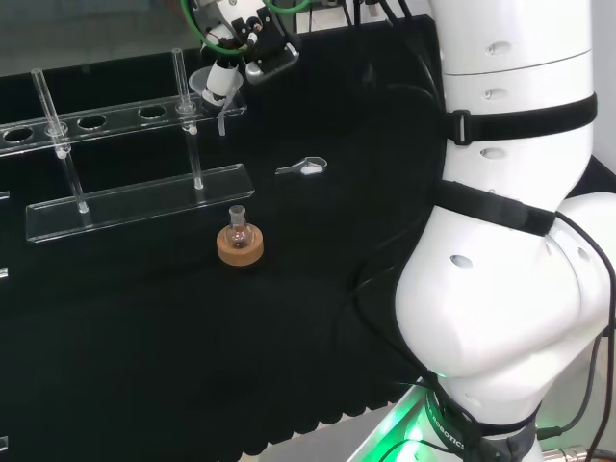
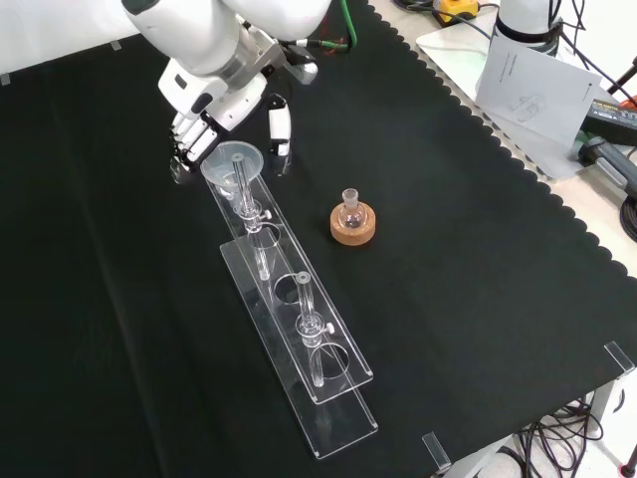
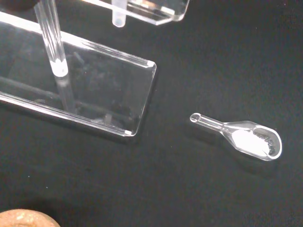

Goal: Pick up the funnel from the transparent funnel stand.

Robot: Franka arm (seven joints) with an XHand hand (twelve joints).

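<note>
A clear funnel [image 1: 213,89] [image 2: 235,162] sits in the end hole of the transparent stand's upper plate [image 1: 96,123]; its stem [image 3: 118,17] hangs below the plate. The stand [image 2: 299,329] has a long base plate [image 3: 99,90] and two upright posts. My hand [image 1: 234,43] [image 2: 213,98] hovers just above and behind the funnel. Its fingers [image 2: 187,139] reach down on one side of the rim and the thumb [image 2: 281,126] on the other, spread wider than the rim. One white fingertip [image 1: 222,75] is at the rim's edge. The hand is open.
A small round flask on a cork ring [image 1: 239,243] [image 2: 353,222] stands in front of the stand. A clear scoop holding white powder [image 1: 306,166] [image 3: 251,140] lies on the cloth near the stand's end. Papers and cables [image 2: 537,75] lie beyond the cloth's edge.
</note>
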